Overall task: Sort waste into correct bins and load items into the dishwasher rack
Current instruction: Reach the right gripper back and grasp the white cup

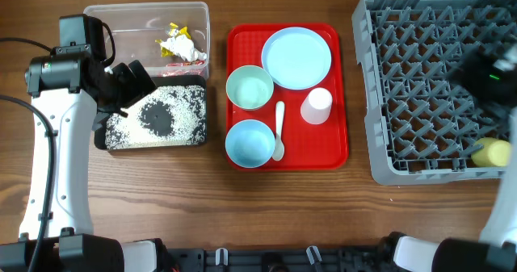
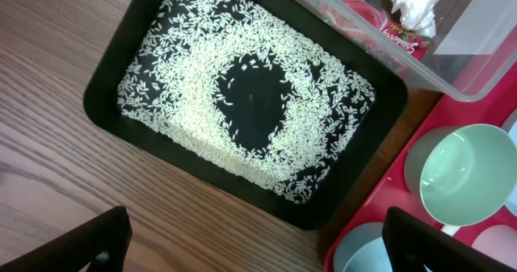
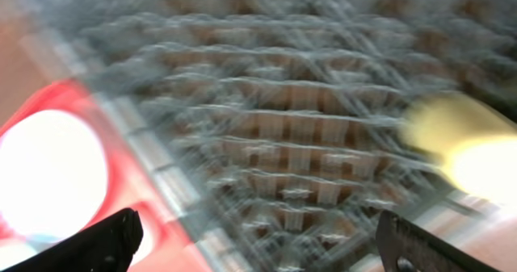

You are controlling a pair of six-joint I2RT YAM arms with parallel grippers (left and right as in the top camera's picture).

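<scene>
The left gripper [image 2: 254, 223] has its jaws spread wide with nothing between them, and it hangs over the shallow black tray [image 2: 254, 102]. Loose white rice grains [image 2: 186, 102] lie in that tray in a ring around a bare patch. Just beyond it stands the clear plastic tub [image 1: 145, 7], which holds a crumpled white tissue [image 1: 191, 51], a yellow wrapper [image 1: 173, 35] and a red wrapper [image 2: 380, 30]. The right gripper [image 3: 254, 232] is also wide open and empty. Its wrist view is heavily smeared, but it shows the gripper above the pegs of the grey dishwasher rack [image 1: 420, 102]. The yellow cup [image 1: 491, 153] lies in the rack's near right corner, beside the gripper and not between its fingers. Between the bins and the rack sits a flat red tray [image 1: 335, 147]. On it are the light blue plate [image 1: 296, 56] at the far end, the pale green bowl [image 1: 249, 87] just beside the plate, the light blue bowl [image 1: 250, 143] at the near end, the white spoon [image 1: 279, 131] alongside the two bowls, and the white cup [image 1: 317, 106] mouth down near the plate.
</scene>
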